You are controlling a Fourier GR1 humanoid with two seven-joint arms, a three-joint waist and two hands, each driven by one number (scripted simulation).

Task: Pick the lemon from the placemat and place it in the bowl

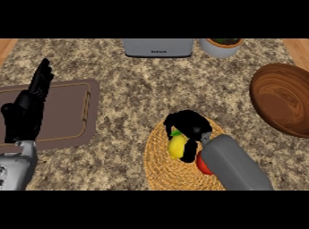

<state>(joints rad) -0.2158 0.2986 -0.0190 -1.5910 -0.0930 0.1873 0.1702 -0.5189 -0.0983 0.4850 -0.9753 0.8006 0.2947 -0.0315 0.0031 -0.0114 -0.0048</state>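
A yellow lemon (pixel 177 146) lies on the round woven placemat (pixel 162 172) at the lower middle. My right hand (pixel 188 125) is over the lemon, its fingers curled round the lemon's upper part and hiding some of it. A brown wooden bowl (pixel 290 99) stands at the right edge of the counter, apart from the placemat. My left hand (pixel 30 107) rests open at the left, fingers up, over the cutting board.
A red fruit (pixel 203 166) lies on the placemat, partly under my right forearm. A brown cutting board (pixel 64 112) lies at the left. A grey toaster (pixel 158 47) and a white plant pot (pixel 221 46) stand along the back edge.
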